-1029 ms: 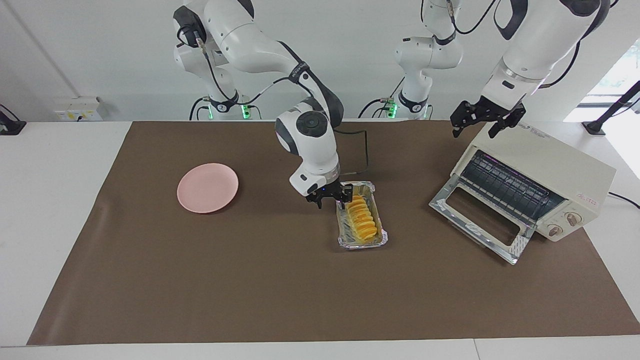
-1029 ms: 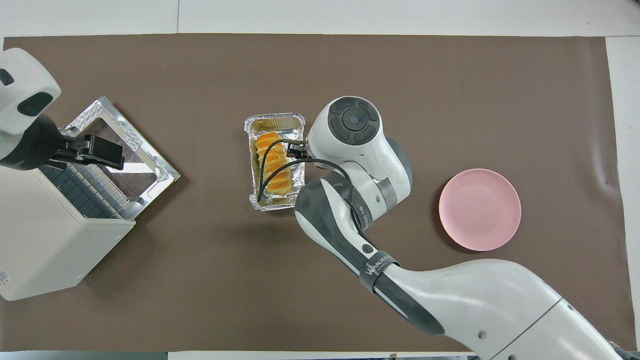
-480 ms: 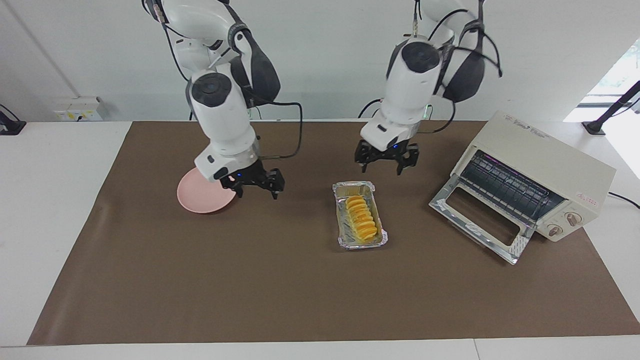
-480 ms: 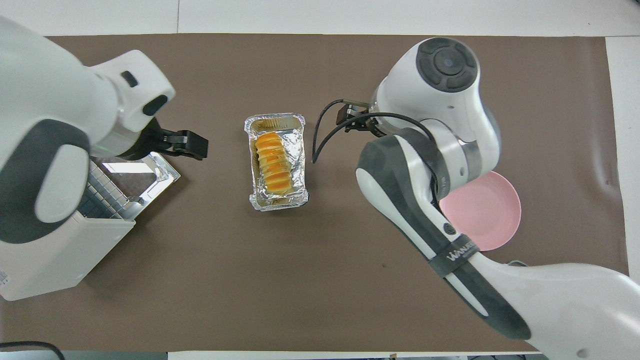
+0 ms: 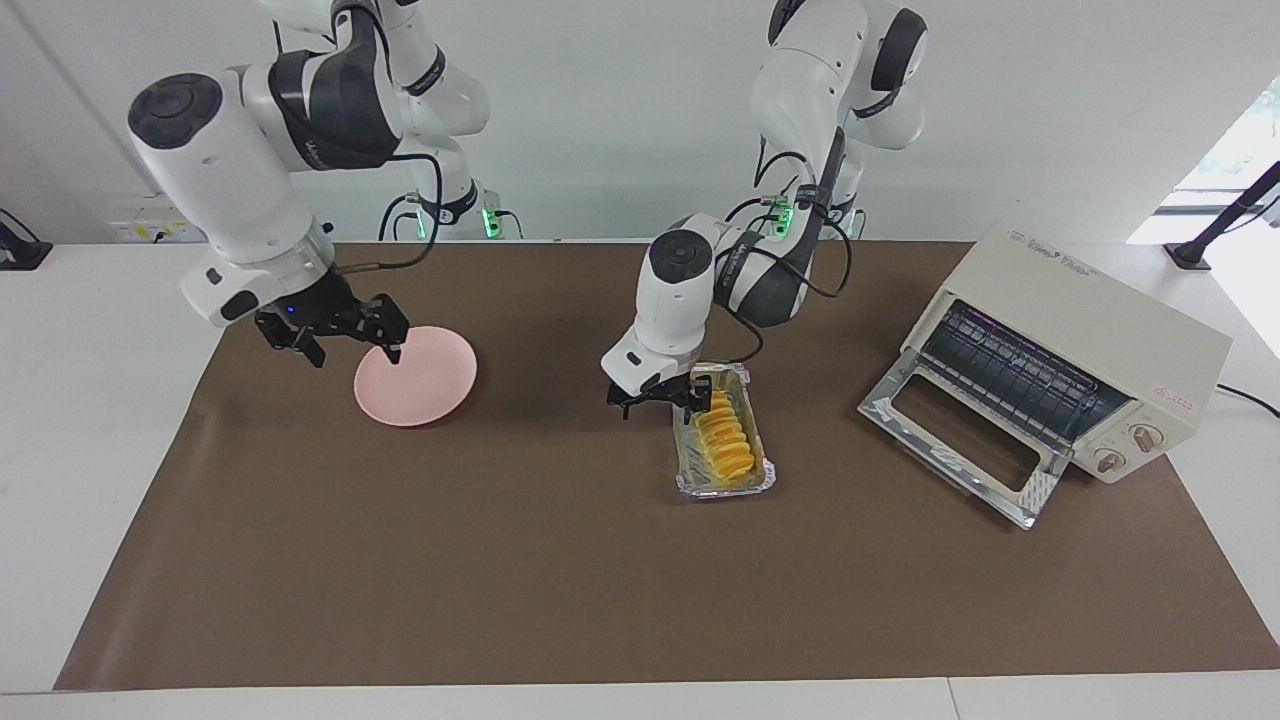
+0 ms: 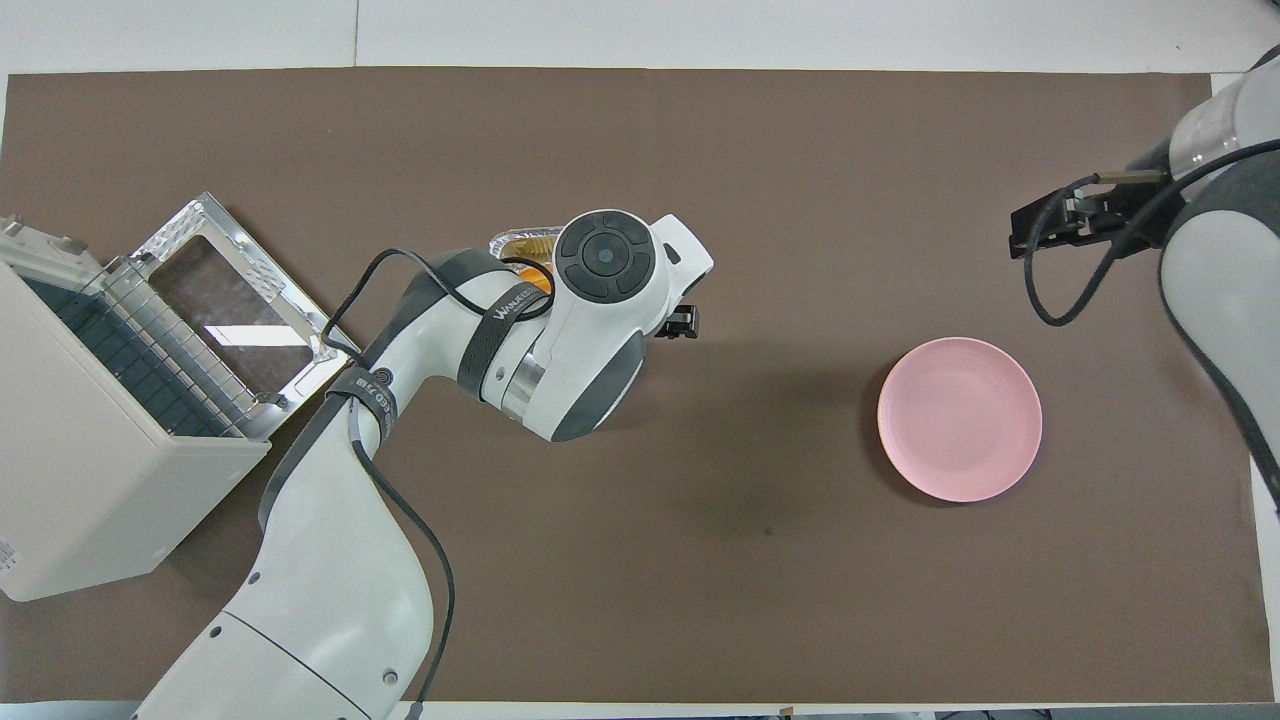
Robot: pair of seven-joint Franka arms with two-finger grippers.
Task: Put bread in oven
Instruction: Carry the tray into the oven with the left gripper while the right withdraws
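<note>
The bread, a ridged yellow-orange loaf, lies in a silver foil tray at mid-table. My left gripper is down beside the middle of the tray's long side, open, one fingertip by the loaf's side and the other outside the tray; it holds nothing. In the overhead view its hand hides most of the tray. The cream oven stands at the left arm's end, its glass door dropped open, the rack visible. My right gripper hangs open and empty above the mat's edge by the pink plate.
A round pink plate lies toward the right arm's end of the brown mat. The oven's open door juts out over the mat toward the tray. A power cord trails from the oven off the table's end.
The left arm swung from above the oven to the tray and lowered its gripper there. The right gripper left the tray and rose toward the plate end. Bread and tray stayed put.
</note>
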